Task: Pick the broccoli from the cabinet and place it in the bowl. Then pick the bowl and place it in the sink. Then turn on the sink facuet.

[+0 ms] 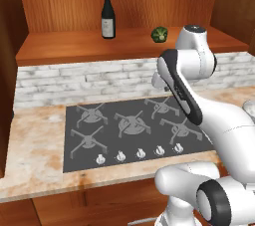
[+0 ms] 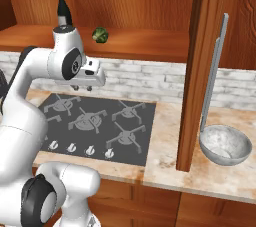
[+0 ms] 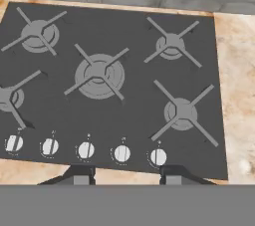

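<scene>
The broccoli (image 1: 160, 34) sits on the shelf of the cabinet (image 1: 74, 46), to the right of a wine bottle (image 1: 108, 13); it is roundish, so it has no clear long side. The jaws (image 3: 124, 175) hang open and empty above the stove (image 3: 109, 80). The bowl (image 2: 225, 143) rests on the desk (image 2: 165, 146) far to the right.

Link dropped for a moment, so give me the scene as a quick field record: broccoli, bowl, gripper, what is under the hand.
broccoli: on the cabinet shelf, right of the wine bottle, untouched
bowl: on the counter, right of the wooden post
gripper: open, empty, above the stove
under hand: stove burners and knobs
</scene>
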